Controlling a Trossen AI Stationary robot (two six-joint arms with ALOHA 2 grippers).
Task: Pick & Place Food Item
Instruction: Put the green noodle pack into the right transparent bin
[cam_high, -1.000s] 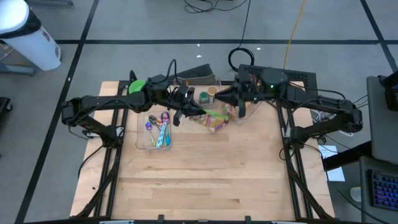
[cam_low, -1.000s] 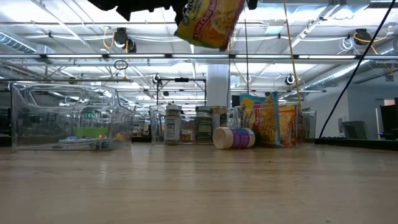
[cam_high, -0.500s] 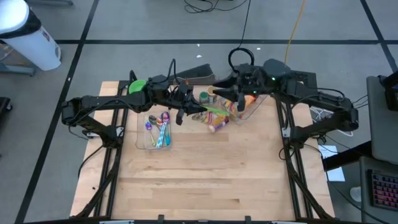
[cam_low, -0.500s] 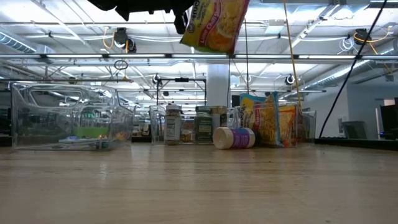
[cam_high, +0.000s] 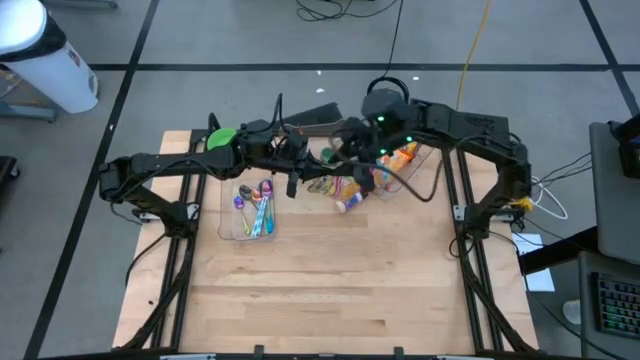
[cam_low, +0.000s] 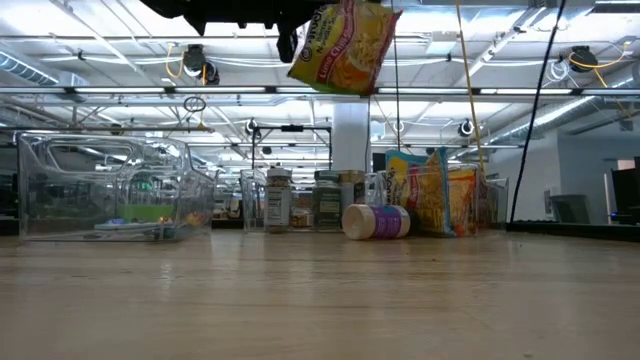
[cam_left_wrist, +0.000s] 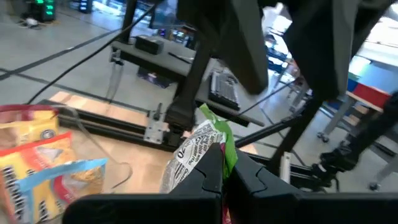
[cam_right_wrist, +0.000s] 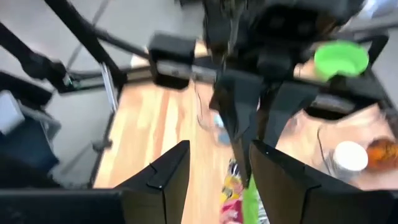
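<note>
From above, we see the left gripper over the far middle of the wooden table, its fingers pinched on a snack packet that hangs clear of the boards. The right gripper sits just beyond it, on the far side, fingers parted and holding nothing that we can make out. A clear tray of coloured cutlery lies to the left, a green bowl at the far left corner, and a clear bin with bagged food stands to the right of the packet.

From table height, we find the yellow packet dangling high above the surface, tilted, held by its top edge under the dark arm (the fingers themselves are cut off at the picture's edge). Below and farther back stand a few jars, a white bottle on its side and the upright bags.

Through the left wrist camera, we see the two dark fingers closed tight on the packet's green and white crimped end.

Through the right wrist camera, the right arm's own fingers stand apart, with the left gripper and the packet in the gap beyond them.
</note>
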